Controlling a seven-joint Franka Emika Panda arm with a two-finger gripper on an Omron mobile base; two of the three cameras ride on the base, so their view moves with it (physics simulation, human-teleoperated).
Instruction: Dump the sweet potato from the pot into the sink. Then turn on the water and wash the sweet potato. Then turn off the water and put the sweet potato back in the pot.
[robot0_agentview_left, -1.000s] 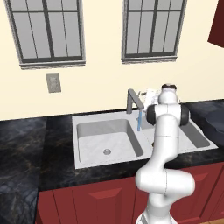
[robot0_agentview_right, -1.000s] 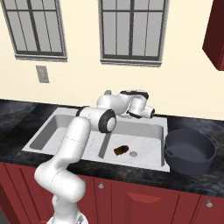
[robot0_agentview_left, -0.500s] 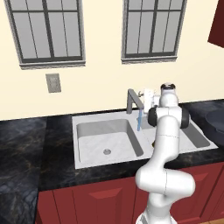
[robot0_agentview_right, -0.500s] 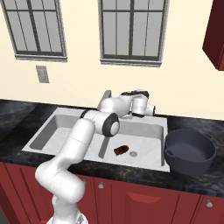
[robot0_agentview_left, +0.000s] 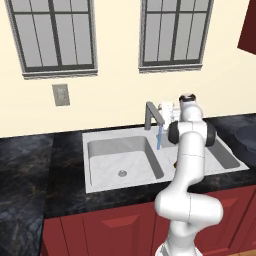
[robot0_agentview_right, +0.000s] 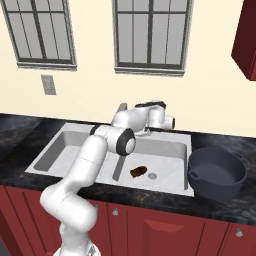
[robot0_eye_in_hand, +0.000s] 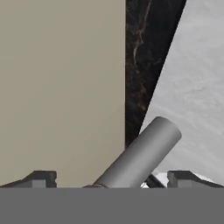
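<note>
Water running, jaws at the faucet handle behind the sink.

Black marble counter (robot0_agentview_right: 30, 135) carries the sink (robot0_agentview_right: 165, 150), light grey, two basins. Pot (robot0_agentview_right: 216, 172) stands upright on the counter just right of the sink. Faucet (robot0_agentview_left: 152, 113) rises at the sink's back rim; a blue stream (robot0_agentview_left: 158, 137) falls from its spout, as in both earlier frames. Gripper (robot0_agentview_right: 169, 121) sits at the faucet's back, jaws spread either side of a grey cylindrical lever (robot0_eye_in_hand: 144, 155), apart from it; since the earlier frames the hand has moved slightly. Sweet potato (robot0_agentview_right: 138, 172) lies on the right basin floor just left of the drain (robot0_agentview_right: 152, 176), unchanged. No readable writing anywhere.
</note>
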